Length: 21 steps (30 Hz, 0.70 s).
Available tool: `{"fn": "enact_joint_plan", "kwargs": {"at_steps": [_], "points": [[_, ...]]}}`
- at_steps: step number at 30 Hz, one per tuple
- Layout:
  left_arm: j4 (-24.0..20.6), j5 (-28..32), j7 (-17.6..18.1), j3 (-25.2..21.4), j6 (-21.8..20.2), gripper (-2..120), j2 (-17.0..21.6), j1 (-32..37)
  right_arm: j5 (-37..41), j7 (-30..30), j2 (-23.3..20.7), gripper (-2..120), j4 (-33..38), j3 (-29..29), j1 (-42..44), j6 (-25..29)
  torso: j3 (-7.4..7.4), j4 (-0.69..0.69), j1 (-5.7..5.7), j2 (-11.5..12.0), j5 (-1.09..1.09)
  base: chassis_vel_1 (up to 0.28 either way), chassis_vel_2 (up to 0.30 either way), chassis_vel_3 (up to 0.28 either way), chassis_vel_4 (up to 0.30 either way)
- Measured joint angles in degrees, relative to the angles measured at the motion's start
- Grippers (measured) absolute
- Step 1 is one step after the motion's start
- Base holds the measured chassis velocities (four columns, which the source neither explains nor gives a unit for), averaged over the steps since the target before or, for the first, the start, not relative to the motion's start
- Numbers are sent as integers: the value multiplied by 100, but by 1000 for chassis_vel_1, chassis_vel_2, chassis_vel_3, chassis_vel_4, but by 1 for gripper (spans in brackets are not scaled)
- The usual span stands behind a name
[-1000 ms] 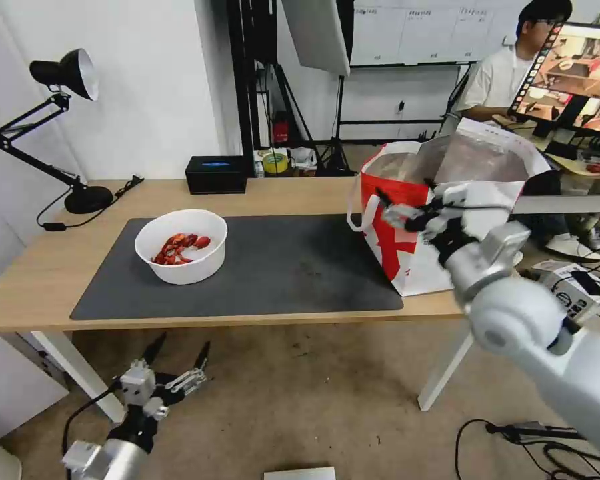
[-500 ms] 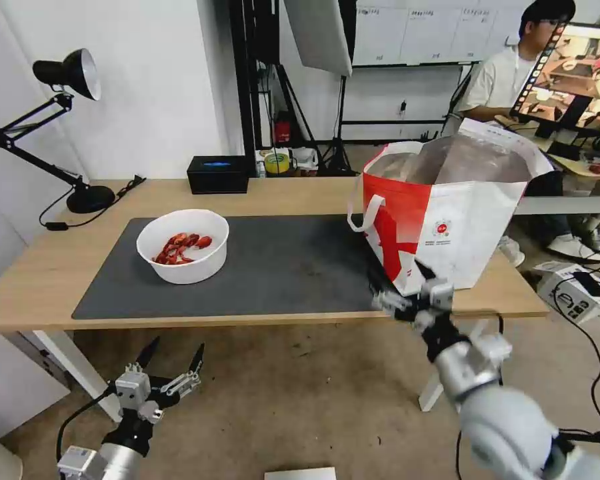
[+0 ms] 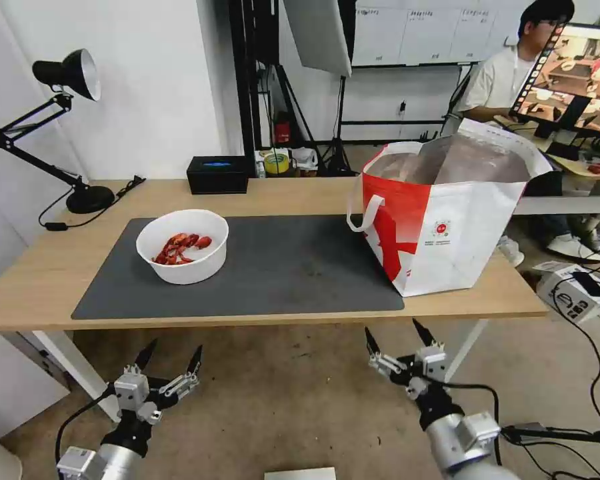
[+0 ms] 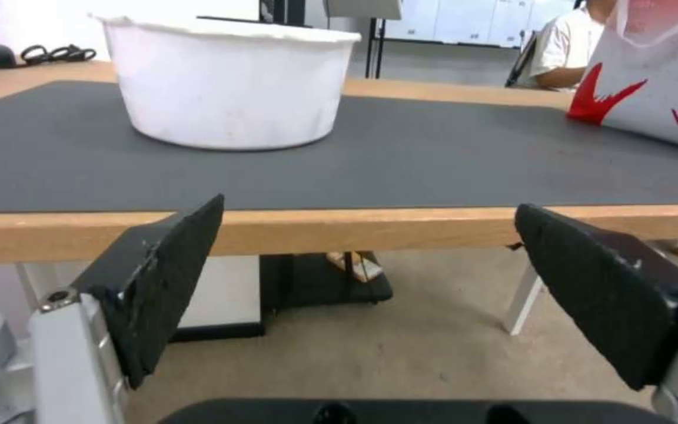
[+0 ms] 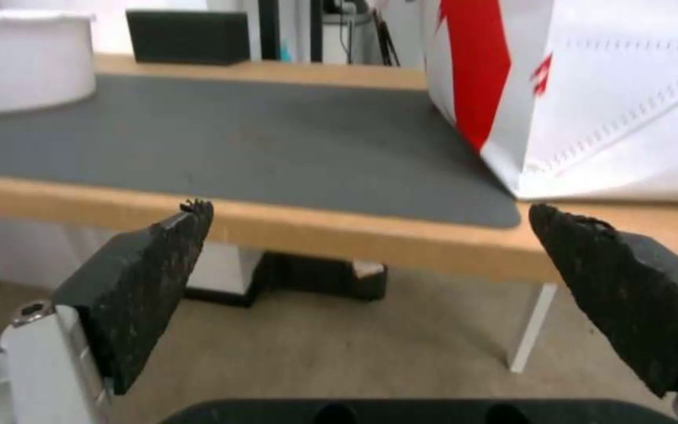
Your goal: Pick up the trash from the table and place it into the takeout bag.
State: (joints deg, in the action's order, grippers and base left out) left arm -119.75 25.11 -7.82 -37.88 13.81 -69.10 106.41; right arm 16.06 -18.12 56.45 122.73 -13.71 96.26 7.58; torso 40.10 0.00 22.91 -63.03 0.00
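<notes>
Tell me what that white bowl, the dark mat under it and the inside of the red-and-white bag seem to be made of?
The white bowl looks like thin matte plastic or coated paper; its rim is slightly uneven. The dark mat seems felt or soft rubber: flat, dull, without glare. The takeout bag has a crinkled silvery lining, likely foil, and a smooth printed outside, perhaps laminated woven plastic.

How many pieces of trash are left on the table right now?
1: a white bowl of red shellfish scraps sits on the left part of the grey mat. Anything inside the red-and-white bag at the right end is hidden from view.
</notes>
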Motion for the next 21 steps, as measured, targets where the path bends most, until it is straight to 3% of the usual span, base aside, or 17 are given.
{"fn": "enact_joint_plan", "kwargs": {"at_steps": [17,21], "points": [[222,35,-10,58,27,100,84,-79,11,-12,-9,100,-118,125,-251,-18,0,1,0,0,0,0,0,0,0],[201,257,28,4,-66,100,270,-196,18,-15,-12,100,-118,125,-253,-23,0,1,0,0,-1,0,0,0,0]]}}
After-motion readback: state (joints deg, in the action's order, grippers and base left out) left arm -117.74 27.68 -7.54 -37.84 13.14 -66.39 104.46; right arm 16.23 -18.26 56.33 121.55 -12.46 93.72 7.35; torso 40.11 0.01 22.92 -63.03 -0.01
